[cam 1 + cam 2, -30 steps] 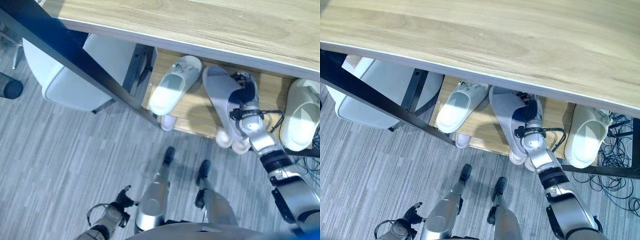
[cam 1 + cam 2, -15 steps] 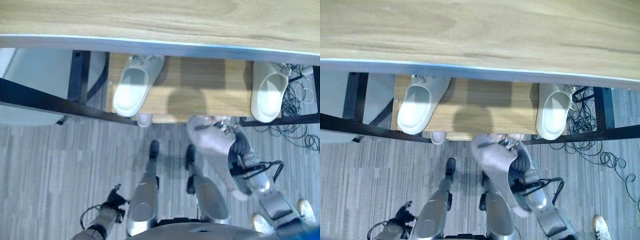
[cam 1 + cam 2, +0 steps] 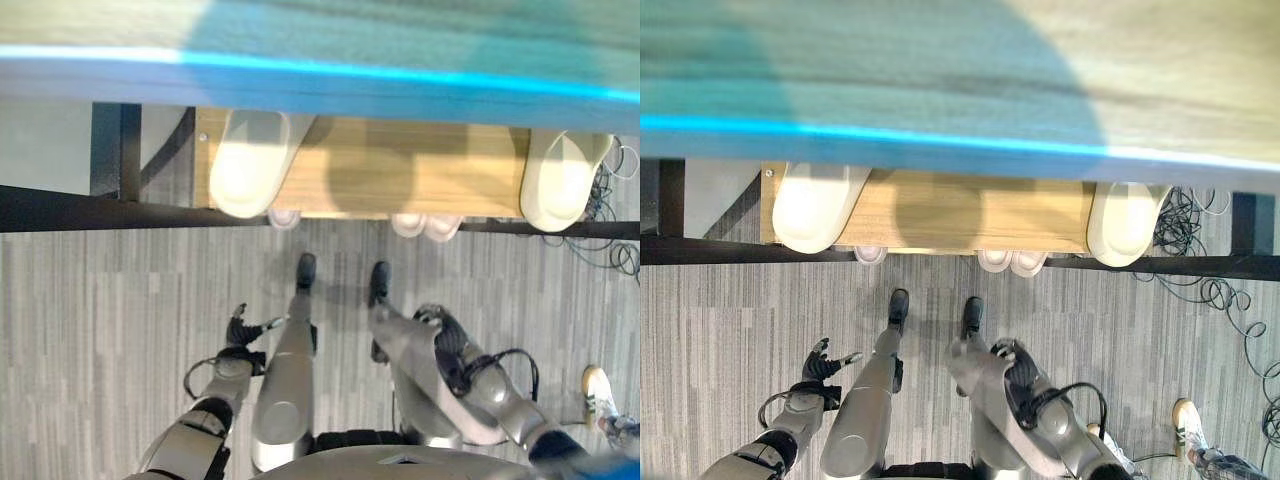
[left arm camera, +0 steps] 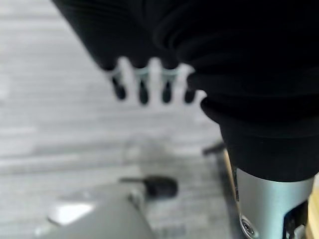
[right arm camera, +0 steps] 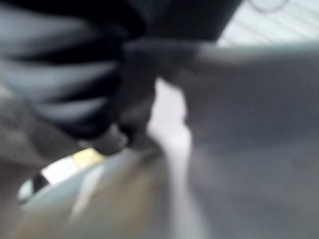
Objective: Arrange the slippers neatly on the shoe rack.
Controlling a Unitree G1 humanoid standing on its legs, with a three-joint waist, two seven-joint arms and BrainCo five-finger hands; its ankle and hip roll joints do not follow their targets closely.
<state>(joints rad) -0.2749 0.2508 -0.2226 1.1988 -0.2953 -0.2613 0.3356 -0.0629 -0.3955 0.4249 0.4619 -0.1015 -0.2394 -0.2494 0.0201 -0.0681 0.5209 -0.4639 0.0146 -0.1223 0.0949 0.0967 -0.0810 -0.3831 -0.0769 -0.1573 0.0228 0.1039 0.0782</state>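
— Holding anything, that right hand (image 3: 1025, 385)?

— Yes: at five o'clock in the right eye view its fingers are curled round a grey slipper (image 3: 980, 372), sole up, well short of the shoe rack (image 3: 940, 212). I judge the grip is there to carry it over.

— And the rack itself?

— At twelve o'clock, under the worktop (image 3: 940, 70). One white slipper (image 3: 812, 205) sits at its eleven o'clock end, another white slipper (image 3: 1120, 220) at three o'clock, heels jutting over the edge. The middle is bare, probably the spot for the grey one.

— The left hand (image 3: 822, 362)?

— Idle at seven o'clock above the floor (image 3: 730, 330), fingers loosely spread, carrying nothing.

— Anyone near?

— A person's shoe (image 3: 1187, 417) at four o'clock.
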